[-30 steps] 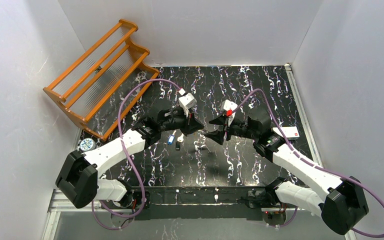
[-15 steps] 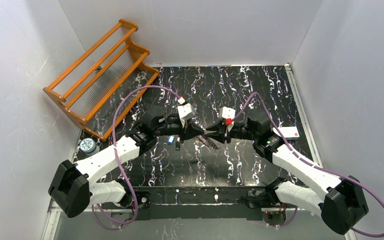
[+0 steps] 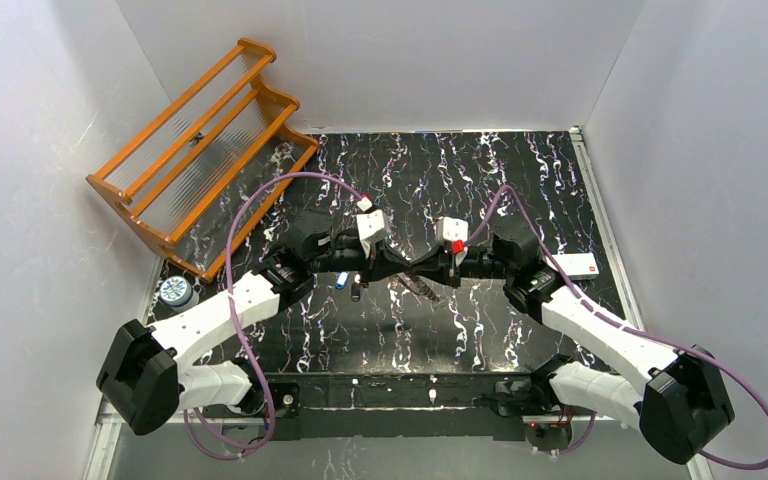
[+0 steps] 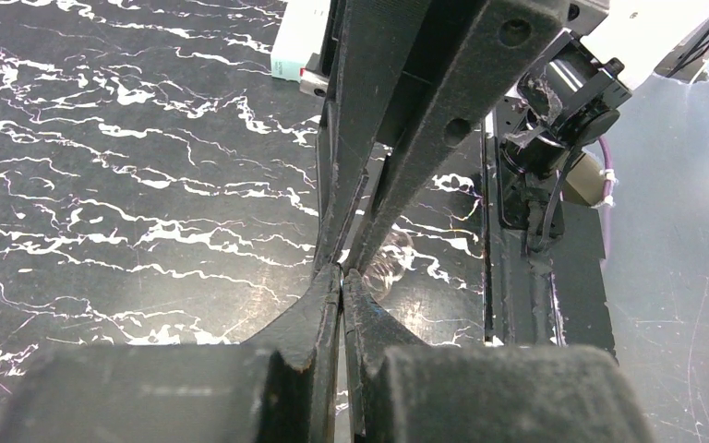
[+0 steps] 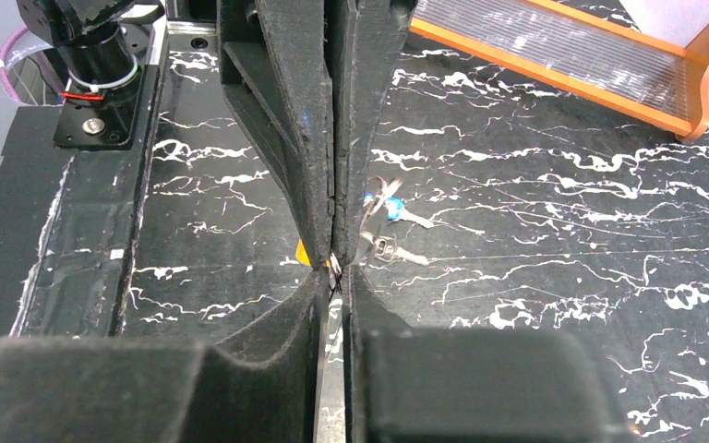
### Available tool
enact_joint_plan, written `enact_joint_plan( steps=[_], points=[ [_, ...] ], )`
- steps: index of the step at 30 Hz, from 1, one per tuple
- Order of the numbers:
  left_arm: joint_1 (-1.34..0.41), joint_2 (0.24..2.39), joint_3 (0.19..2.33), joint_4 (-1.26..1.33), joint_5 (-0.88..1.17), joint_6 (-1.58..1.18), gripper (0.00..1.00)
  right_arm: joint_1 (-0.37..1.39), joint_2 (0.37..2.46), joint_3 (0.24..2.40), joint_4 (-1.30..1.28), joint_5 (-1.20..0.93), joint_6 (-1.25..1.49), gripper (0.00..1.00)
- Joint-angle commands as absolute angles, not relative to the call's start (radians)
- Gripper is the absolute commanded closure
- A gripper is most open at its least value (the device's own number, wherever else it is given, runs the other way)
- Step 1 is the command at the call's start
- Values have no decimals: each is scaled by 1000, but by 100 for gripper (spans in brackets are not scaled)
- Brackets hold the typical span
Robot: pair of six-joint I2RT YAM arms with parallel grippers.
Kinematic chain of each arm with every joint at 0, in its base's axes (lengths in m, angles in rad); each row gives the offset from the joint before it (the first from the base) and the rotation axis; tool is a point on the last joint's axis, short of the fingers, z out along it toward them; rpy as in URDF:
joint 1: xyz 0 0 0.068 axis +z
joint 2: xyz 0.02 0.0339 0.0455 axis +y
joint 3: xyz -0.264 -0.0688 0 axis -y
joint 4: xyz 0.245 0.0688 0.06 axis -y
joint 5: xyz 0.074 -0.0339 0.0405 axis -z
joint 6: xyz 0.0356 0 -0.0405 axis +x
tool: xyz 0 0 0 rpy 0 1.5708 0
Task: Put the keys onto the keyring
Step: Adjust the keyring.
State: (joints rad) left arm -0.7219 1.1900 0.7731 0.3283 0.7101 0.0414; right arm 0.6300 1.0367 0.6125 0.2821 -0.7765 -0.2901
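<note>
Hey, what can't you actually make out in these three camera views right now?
- Top view: the left gripper and right gripper meet tip to tip. The keyring pinched between them is too small to see clearly.
- Left wrist view: the keyring is mostly hidden behind the right gripper.
- Right wrist view: a gold bit is mostly covered by the left gripper, and the keys are too small to count.

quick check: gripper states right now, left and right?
Left gripper: closed, tip to tip with the other arm's fingers; it pinches the keyring.
Right gripper: closed; it pinches the keyring too.
</note>
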Motion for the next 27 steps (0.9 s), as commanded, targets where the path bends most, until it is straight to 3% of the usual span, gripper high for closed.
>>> enact_joint_plan(
  steps=[1, 4, 7, 8, 12, 13, 20, 27],
  points=[
    [-727, 1184, 769, 367, 741, 54, 100, 629, 1040, 623, 363, -804, -272, 87],
    [-728, 1187, 772, 367, 746, 52, 100, 629, 1052, 624, 368, -818, -270, 99],
    [-728, 1181, 780, 355, 732, 60, 98, 629, 1053, 618, 373, -814, -272, 99],
    [-727, 1176, 785, 352, 728, 59, 93, 630, 1053, 616, 375, -809, -274, 99],
    [-728, 1138, 799, 354, 695, 30, 54, 630, 1050, 611, 377, -835, -318, 99],
    [-728, 1126, 799, 357, 690, 16, 50, 629, 1051, 609, 370, -862, -356, 99],
    [-729, 1043, 768, 379, 696, -20, 46, 629, 1057, 593, 352, -976, -604, 99],
    [-729, 902, 657, 351, 759, 187, 37, 629, 1074, 603, 329, -1002, -739, 99]
  ],
)
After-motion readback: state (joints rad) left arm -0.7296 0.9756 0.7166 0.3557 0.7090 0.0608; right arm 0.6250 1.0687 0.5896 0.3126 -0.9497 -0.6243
